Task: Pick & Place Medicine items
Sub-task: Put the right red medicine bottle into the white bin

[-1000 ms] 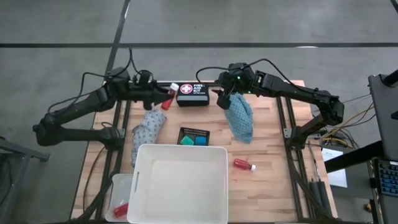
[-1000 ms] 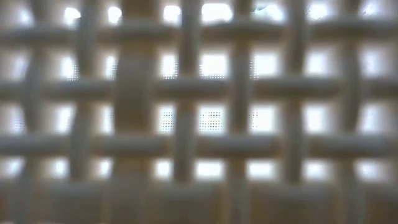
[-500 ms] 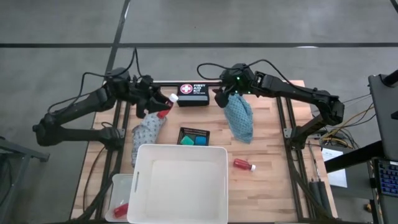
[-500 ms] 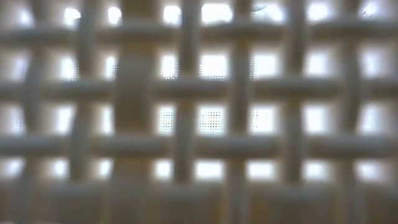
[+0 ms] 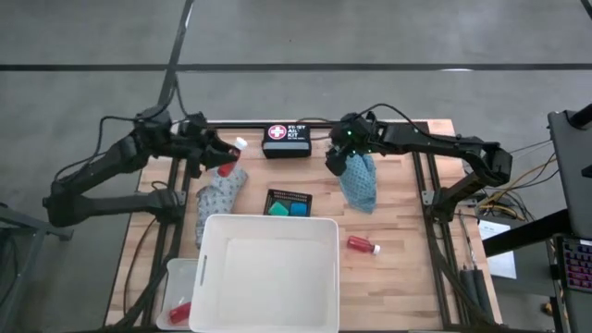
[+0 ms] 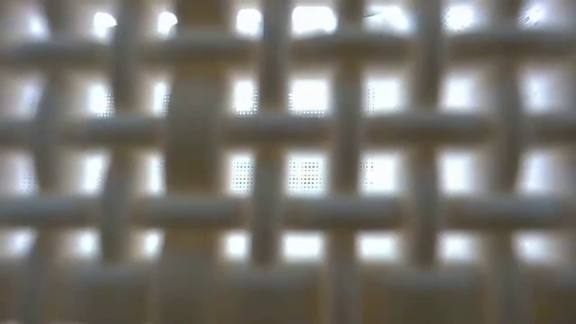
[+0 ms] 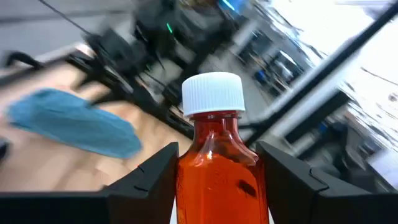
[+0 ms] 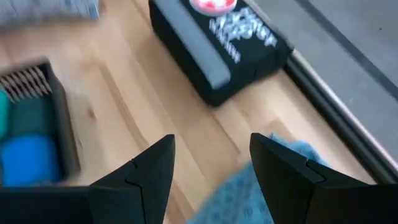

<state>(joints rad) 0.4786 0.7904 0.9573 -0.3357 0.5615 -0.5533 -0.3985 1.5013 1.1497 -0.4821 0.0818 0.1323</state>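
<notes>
Left tool (image 7: pixel 214 186) gripping red bottle (image 7: pixel 217 168), black "FIRST AID KIT" pouch (image 5: pixel 287 141)

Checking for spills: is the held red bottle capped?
Capped: a white cap sits on the red bottle between the left gripper's fingers.

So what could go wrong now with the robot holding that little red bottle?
The left hand grips the small red bottle with a white cap by its upper body only, above the grey patterned cloth, so it could slip and roll off the wooden table. The right hand is at the top of the teal cloth, which might snag and drag along.
</notes>
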